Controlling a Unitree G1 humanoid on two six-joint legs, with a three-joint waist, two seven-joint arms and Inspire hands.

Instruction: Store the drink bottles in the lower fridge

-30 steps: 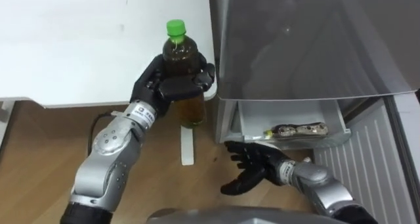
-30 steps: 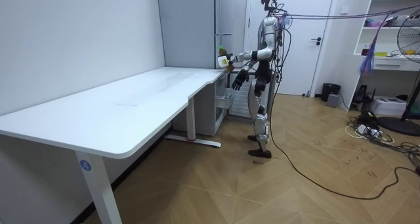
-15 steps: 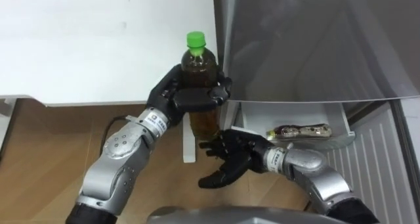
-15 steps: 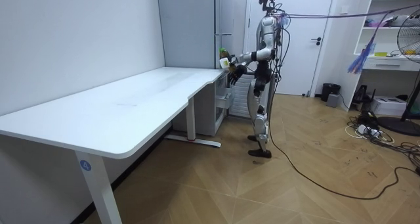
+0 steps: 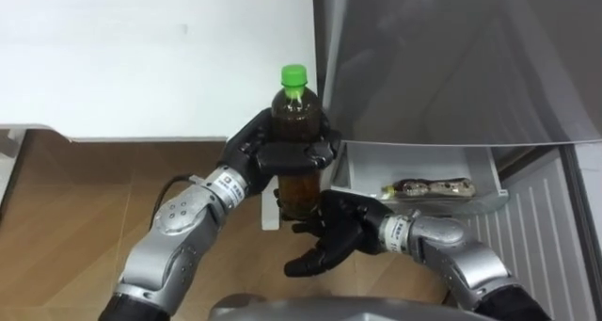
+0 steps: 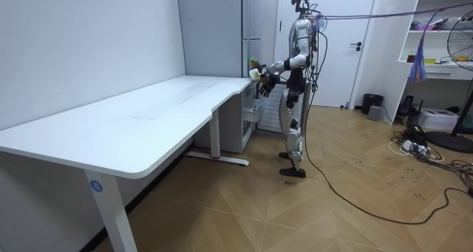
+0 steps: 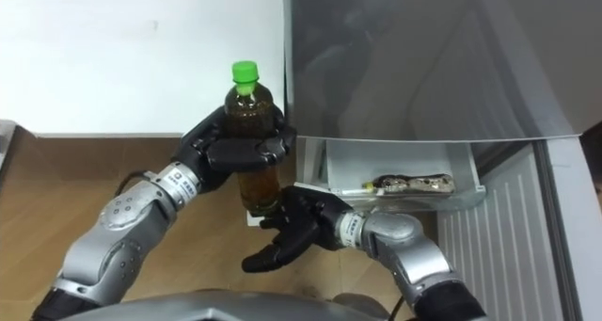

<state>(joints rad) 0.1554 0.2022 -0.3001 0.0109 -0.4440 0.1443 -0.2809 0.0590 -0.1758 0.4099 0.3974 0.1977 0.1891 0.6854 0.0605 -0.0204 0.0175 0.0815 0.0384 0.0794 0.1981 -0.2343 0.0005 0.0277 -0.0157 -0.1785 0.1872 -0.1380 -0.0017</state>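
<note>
The white flat table [image 5: 141, 57] is at 10 o'clock. The black left hand [image 5: 256, 150] grips the upright clear plastic bottle of brown tea [image 5: 297, 121] in the middle. The black right hand [image 5: 340, 232] is loose and spread at 5 o'clock below it. The grey metal fridge [image 5: 451, 57] stands at 2 o'clock.

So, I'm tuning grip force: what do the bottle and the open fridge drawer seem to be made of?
The bottle: likely clear, glossy plastic; the brown drink shows through. Its green cap: probably opaque plastic. The drawer: seemingly pale, translucent plastic with a smooth sheen.
</note>
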